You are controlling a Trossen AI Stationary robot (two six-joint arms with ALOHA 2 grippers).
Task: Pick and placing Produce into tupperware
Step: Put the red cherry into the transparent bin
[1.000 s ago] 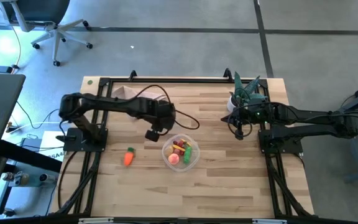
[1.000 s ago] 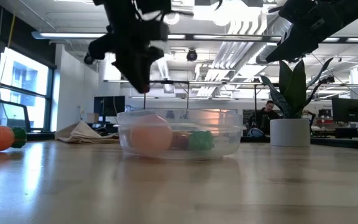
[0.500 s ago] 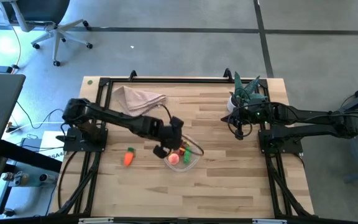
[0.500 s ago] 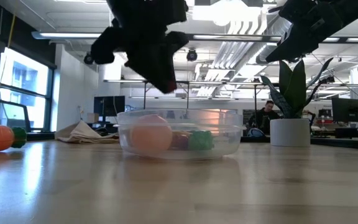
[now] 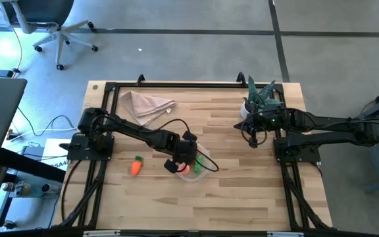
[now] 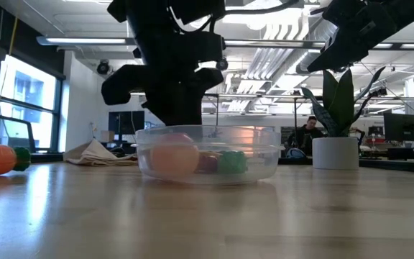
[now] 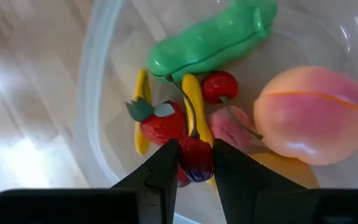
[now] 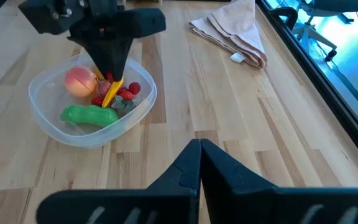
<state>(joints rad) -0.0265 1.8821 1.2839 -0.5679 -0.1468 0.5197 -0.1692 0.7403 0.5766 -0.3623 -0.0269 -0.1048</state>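
The left gripper [image 7: 194, 163] has come down into the round clear plastic tupperware [image 5: 204, 172]. It pinches a dark red cherry [image 7: 195, 157]. The right gripper [image 8: 200, 163], pressed together, waits near the potted plant [image 5: 258, 97].

Bright, even light is falling on the desk [image 5: 242, 191] from above, and shadows there are staying soft and short. In the low view, ceiling lamps [image 6: 264, 14] are glaring and the arm is showing only as a dark silhouette against them; the near desk surface is looking blurred. A window [image 6: 27, 108] is glowing blue-white. The left wrist picture is looking soft, with glare on the wood.
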